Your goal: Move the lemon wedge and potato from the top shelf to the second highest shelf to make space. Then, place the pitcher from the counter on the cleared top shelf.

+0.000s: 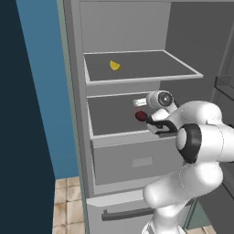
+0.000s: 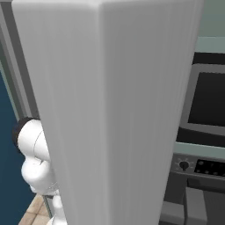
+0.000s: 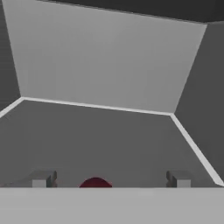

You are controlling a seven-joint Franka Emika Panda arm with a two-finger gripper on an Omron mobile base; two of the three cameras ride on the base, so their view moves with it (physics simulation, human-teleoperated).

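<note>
An open grey fridge stands against a blue wall, beige floor tiles at its foot, a drawer low inside. From the right, its pale door looms near, a dark oven beyond.

Top shelf: lemon wedge. Second highest shelf: potato.
</note>
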